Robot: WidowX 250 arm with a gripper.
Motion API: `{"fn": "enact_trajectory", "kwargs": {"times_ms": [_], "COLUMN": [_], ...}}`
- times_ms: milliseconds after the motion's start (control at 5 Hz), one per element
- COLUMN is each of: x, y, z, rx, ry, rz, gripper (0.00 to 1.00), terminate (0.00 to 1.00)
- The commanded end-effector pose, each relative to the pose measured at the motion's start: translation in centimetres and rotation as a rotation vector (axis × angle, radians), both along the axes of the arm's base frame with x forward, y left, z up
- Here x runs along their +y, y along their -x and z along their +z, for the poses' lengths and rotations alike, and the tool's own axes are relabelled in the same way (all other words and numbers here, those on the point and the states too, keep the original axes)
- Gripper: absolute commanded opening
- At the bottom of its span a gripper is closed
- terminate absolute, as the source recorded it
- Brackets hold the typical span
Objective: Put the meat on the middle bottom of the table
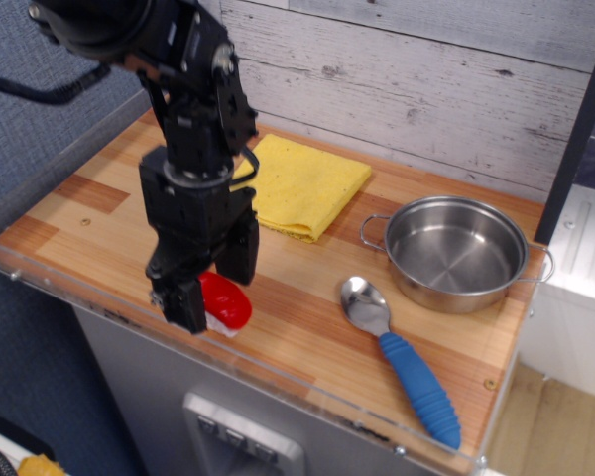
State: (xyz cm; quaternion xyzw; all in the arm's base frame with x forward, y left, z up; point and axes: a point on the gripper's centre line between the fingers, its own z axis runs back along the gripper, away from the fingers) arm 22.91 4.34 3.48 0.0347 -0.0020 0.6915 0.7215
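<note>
The meat [227,301], a glossy red piece on a white base, lies on the wooden table [89,213] near the middle of its front edge. My black gripper [215,281] hangs right over it with the jaws apart, one finger at the front left of the meat and the other behind it. The fingers straddle the meat and do not appear to clamp it. The left part of the meat is hidden by the front finger.
A folded yellow cloth [302,183] lies behind the gripper. A steel pot [454,253] stands at the right. A spoon with a blue handle [397,352] lies in front of the pot. A clear acrylic rim [307,392] runs along the front edge.
</note>
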Motion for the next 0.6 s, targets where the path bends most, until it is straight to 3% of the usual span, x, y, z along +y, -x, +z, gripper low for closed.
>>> {"fn": "enact_trajectory", "kwargs": {"times_ms": [0,200,400], "x": [-2.4,-4.0,-5.7], "y": [-2.4,-2.6,-2.5], "z": [4.8,5.9,6.0], "rx": [-0.002,-0.002,0.007], "ry": [-0.104,-0.172,-0.201], "rz": [-0.244,-0.495,-0.747], "gripper": [1.00,1.00,1.00], "terminate": [0.00,0.00,0.00]}}
